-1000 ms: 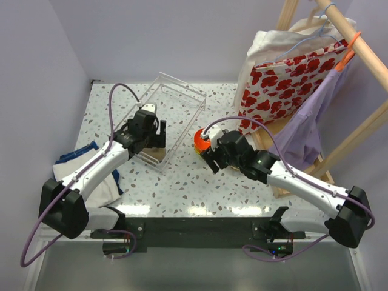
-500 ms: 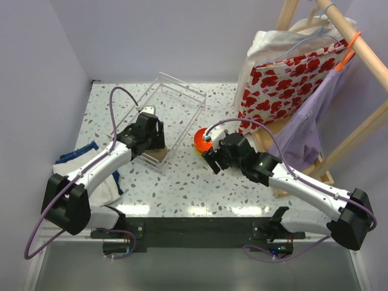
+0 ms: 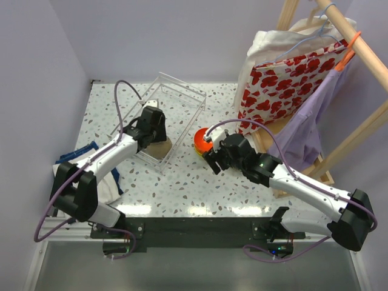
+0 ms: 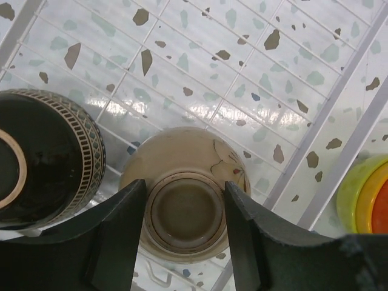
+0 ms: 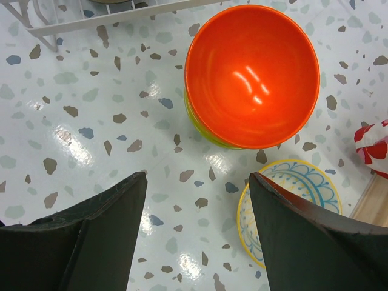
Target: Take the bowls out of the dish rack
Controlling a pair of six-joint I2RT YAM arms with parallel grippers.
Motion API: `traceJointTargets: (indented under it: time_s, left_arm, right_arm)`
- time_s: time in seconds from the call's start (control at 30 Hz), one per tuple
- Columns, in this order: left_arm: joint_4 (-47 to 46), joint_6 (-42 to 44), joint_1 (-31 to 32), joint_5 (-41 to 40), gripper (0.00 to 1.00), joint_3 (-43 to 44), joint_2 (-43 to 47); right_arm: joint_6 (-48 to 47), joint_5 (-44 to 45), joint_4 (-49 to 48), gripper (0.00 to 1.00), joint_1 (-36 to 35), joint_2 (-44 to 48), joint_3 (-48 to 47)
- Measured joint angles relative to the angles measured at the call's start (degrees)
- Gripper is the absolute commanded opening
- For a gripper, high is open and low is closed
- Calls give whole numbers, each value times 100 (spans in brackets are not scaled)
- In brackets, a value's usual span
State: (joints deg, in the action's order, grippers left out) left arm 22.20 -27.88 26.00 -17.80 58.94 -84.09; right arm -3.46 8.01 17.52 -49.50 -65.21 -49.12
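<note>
An upside-down tan bowl [image 4: 182,200] lies in the white wire dish rack [image 4: 347,150], next to a dark brown patterned bowl [image 4: 45,160]. My left gripper [image 4: 185,209] is down in the rack's near end [image 3: 176,103], and its fingers press both sides of the tan bowl's foot ring. Outside the rack stands a stack of bowls with an orange-red one on top [image 5: 251,76] over yellow and lime green [image 4: 364,194]. A cream patterned bowl [image 5: 297,182] sits beside the stack. My right gripper [image 5: 197,236] hangs open over bare table just in front of the stack [image 3: 200,138].
A wooden clothes rack [image 3: 357,130] hung with garments and a red-flowered bag [image 3: 285,82] fills the right side. Blue and white cloth [image 3: 100,182] lies at the table's left edge. Lavender walls close in the back and the left.
My left gripper has pushed farther into the rack, and its jaws have narrowed from wide open onto the tan bowl's foot. The right arm has barely moved.
</note>
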Motion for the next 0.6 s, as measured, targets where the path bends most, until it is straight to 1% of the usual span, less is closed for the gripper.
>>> traceJointTargets:
  time_s: [0.2, 0.43, 0.47, 0.53, 0.57, 0.6]
  left_arm:
    - [-195, 59, -57, 7, 40, 516, -579]
    - [-444, 262, -479, 63, 40, 1539, -1600]
    - [-444, 323, -546, 61, 40, 1755, -1792]
    - [-442, 435, -656, 37, 44, 2118, -2149]
    - [-422, 501, -704, 17, 47, 2295, -2308]
    - [-385, 581, -739, -24, 52, 2446, -2433]
  right_arm:
    - [-2, 4, -20, 73, 0, 13, 79]
    - [-2, 0, -37, 73, 0, 13, 90]
    - [-2, 0, -37, 73, 0, 13, 90]
    - [-2, 0, -37, 73, 0, 13, 90]
    - [-2, 2, -37, 73, 0, 13, 90]
    - [-4, 0, -37, 73, 0, 13, 90]
